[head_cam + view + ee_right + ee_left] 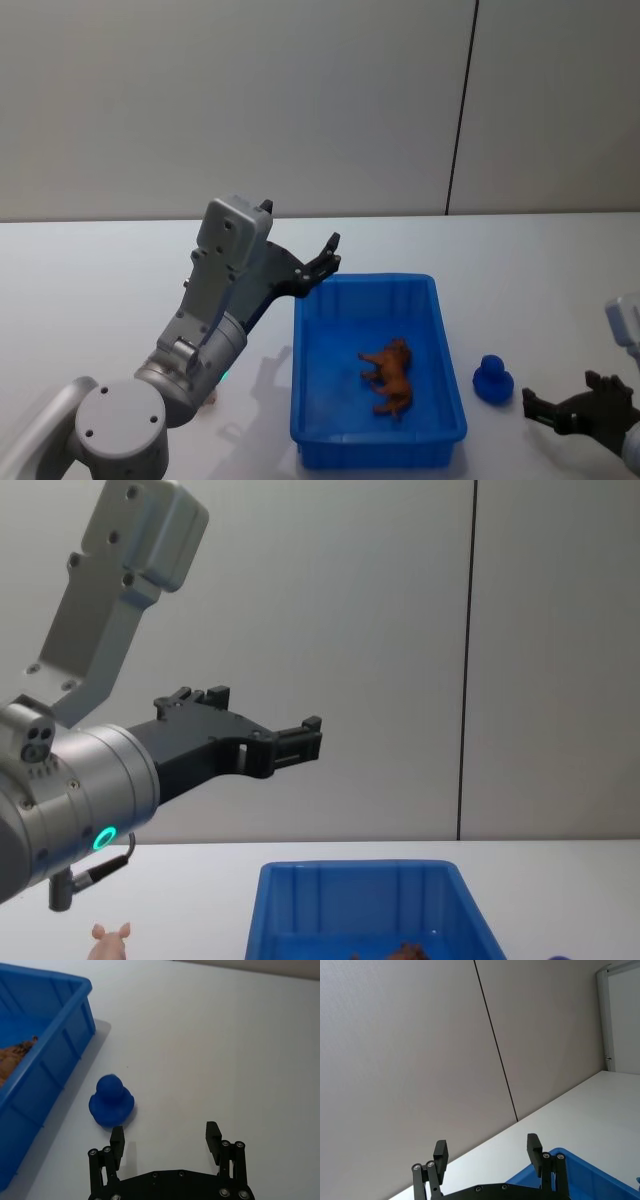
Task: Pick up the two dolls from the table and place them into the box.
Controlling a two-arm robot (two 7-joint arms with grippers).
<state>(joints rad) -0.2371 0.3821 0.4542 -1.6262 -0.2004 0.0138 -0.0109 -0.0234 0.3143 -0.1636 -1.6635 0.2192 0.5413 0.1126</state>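
The blue box stands on the white table, and the brown shaggy doll lies on its side inside it. The pale pink pig doll stands on the table left of the box, below my left arm. My left gripper is open and empty, raised in the air over the box's far left corner, with its fingers spread wide. My right gripper is open and empty, low over the table to the right of the box.
A small blue duck-shaped toy sits on the table just right of the box, close in front of my right gripper. A grey wall rises behind the table's far edge. Open tabletop lies to the right.
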